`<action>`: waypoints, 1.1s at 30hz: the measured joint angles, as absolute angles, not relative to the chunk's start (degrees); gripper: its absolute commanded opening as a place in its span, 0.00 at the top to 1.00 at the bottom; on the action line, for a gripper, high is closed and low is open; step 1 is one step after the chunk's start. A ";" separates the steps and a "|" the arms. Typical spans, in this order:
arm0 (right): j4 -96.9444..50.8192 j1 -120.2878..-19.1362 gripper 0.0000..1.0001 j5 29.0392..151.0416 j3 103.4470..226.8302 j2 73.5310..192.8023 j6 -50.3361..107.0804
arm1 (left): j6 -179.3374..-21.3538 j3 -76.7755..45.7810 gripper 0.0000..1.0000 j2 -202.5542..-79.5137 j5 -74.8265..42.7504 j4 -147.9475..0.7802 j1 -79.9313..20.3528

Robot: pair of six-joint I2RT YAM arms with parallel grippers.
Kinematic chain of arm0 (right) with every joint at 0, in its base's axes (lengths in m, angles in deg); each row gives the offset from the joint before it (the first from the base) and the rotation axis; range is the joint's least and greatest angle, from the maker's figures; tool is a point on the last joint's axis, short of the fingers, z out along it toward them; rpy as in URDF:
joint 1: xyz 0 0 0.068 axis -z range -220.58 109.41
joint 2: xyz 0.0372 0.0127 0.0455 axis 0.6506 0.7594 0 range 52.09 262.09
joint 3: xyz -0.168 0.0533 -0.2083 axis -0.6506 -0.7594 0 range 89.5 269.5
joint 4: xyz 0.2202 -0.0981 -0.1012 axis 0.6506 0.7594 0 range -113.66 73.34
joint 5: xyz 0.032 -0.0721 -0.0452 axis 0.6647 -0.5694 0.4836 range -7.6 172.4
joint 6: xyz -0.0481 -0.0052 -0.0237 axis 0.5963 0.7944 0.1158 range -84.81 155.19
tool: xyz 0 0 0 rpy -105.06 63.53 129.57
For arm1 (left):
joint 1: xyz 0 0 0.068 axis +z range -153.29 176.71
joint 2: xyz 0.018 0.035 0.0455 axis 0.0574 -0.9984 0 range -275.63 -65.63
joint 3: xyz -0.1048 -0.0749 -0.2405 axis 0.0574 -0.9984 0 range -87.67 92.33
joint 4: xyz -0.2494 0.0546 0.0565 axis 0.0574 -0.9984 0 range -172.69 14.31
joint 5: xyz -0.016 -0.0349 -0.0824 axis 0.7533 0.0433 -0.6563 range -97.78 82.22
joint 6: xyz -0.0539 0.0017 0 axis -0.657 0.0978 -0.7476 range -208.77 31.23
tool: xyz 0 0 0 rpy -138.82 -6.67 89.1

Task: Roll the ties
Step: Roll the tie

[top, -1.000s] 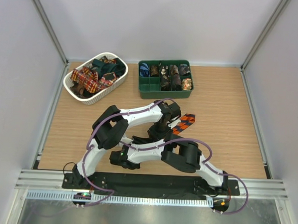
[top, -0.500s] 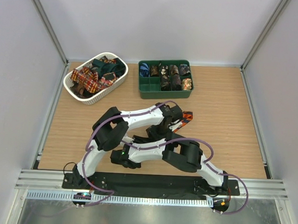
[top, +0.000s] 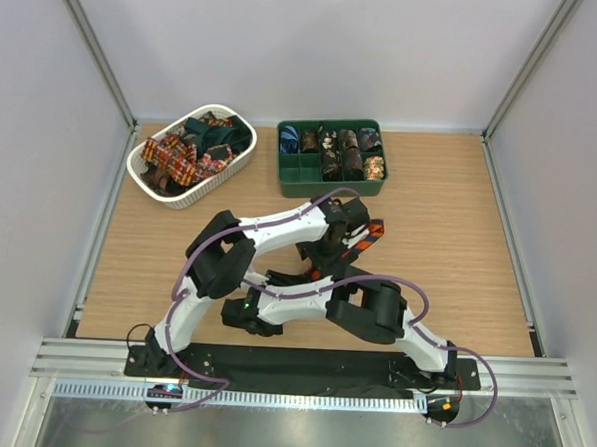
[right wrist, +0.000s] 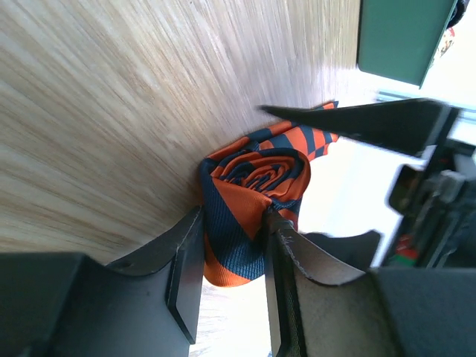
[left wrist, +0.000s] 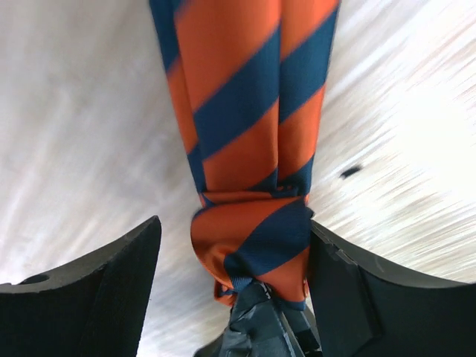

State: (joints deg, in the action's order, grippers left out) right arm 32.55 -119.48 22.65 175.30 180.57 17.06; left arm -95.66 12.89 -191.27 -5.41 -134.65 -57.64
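Basket (top: 187, 200) with loose ties (top: 174, 157) sits upper left in the top view. Green tray (top: 330, 189) is just right of it, with rolled ties (top: 348, 151) in its compartments. Both arms cross at mid-frame over the table (top: 457, 252), and the orange-and-dark striped tie (top: 370, 235) pokes out to their right.

On the left wrist cam I see the left gripper (left wrist: 234, 230) spread wide. The rolled end of the striped tie (left wrist: 249, 238) sits between its fingers (left wrist: 97, 290), and the flat length runs up the frame.

On the right wrist cam I see the right gripper (right wrist: 235, 223) clamped on the roll (right wrist: 256, 175), spiral end facing the camera. The roll rests on the wood.
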 measured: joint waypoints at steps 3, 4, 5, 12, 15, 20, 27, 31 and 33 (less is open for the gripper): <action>32.57 -119.61 0.98 23.07 175.17 180.42 17.08 | -95.40 14.81 0.22 -191.25 -5.16 -132.72 -57.29; 32.59 -119.63 0.98 23.29 175.09 180.27 17.06 | -95.33 15.14 0.21 -191.23 -5.14 -131.76 -57.13; 32.61 -119.65 0.98 23.53 175.04 180.13 17.08 | -95.31 15.29 0.21 -191.23 -5.16 -130.89 -56.96; 32.50 -119.70 0.98 25.08 174.67 179.19 17.06 | -95.36 15.29 0.18 -190.00 -4.95 -126.78 -55.67; 32.04 -119.76 0.98 26.09 174.06 178.28 17.06 | -95.40 15.29 0.16 -187.93 -4.27 -124.77 -53.94; 30.06 -119.89 0.98 27.90 172.09 175.98 17.41 | -95.66 16.03 0.14 -182.97 -2.32 -121.86 -50.77; 24.88 -119.54 0.99 34.33 168.00 169.53 19.02 | -96.95 12.17 0.00 -174.33 3.29 -116.22 -48.30; 21.20 -118.14 0.99 40.45 165.56 164.55 20.16 | -99.95 2.31 0.00 -165.18 5.57 -110.36 -46.16; 18.78 -116.96 0.99 44.42 164.22 161.69 20.62 | -102.11 -1.85 0.00 -160.94 6.05 -107.39 -44.04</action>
State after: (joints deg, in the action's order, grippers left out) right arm 18.78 -116.96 44.42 164.22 161.69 20.62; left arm -102.11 -1.85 -160.94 6.05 -107.39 -44.04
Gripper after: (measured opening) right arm 0.377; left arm 0.996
